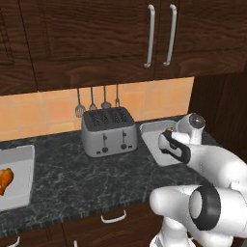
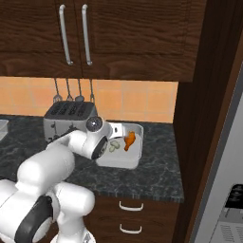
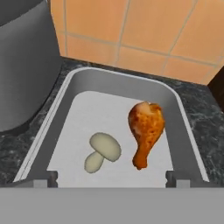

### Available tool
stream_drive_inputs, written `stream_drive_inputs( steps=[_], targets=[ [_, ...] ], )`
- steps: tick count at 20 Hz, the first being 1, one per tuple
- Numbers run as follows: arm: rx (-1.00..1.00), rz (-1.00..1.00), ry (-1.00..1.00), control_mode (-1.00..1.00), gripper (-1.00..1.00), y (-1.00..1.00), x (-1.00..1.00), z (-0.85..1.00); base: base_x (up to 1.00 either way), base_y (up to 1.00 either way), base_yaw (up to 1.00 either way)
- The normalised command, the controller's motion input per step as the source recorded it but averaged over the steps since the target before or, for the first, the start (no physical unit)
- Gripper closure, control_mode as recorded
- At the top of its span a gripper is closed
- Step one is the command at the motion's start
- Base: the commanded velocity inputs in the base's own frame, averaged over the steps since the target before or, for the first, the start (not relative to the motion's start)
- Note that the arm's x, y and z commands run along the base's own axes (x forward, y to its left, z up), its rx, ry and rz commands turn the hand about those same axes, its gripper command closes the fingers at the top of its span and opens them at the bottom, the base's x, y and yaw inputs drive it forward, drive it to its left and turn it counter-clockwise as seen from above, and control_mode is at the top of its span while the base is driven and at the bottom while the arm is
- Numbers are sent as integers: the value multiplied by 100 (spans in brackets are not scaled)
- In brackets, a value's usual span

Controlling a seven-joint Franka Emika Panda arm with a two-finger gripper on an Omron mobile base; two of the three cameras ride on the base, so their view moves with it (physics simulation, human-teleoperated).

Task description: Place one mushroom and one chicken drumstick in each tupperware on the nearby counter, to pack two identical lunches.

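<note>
1. Tupperware (image 3: 183, 127) nearest the arm sits on the counter (image 1: 87, 178), just right of the toaster (image 1: 107, 131) and close to the tiled wall (image 1: 38, 113).
2. Inside this grey container lie one mushroom (image 3: 103, 151) and one chicken drumstick (image 3: 145, 131), side by side and slightly apart on its pale floor; in the hand view the mushroom is left of the drumstick.
3. The drumstick's thick end points toward the back wall, its thin end toward the camera.
4. The gripper (image 3: 112, 183) hovers above the near rim of that container, its two fingertips (image 3: 43, 180) spread wide apart at either side of the tub, with nothing between them.
5. In the right base view the same tub (image 2: 135, 159) shows past the wrist, with the orange drumstick (image 2: 129, 140) and pale mushroom (image 2: 114, 145) visible in it.
6. A second tupperware (image 1: 24, 166) rests at the far left of the counter in the left base view, well apart from the first; another drumstick (image 1: 5, 179) lies in it at the picture's edge.
7. Four utensils (image 1: 96, 101) hang on the wall above the toaster, below dark wooden upper cabinets (image 1: 96, 38) with silver handles.
</note>
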Motion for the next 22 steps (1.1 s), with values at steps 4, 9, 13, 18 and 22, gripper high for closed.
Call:
stream_drive_inputs(
  steps=[4, 9, 13, 18, 22],
  targets=[
    [-6, 0, -11, -100, -100, 24, -76, 100, 0, 0, 0],
    [-2, 0, -1, -100, -100, 16, -75, 100, 0, 0, 0],
    [3, 0, 3, -100, -100, 17, -85, 75, 0, 0, 0],
    [15, 0, 15, -100, -100, 27, -72, 80, 0, 0, 0],
    [10, 0, 8, -100, -100, 27, -75, 1, 0, 0, 0]
  ],
)
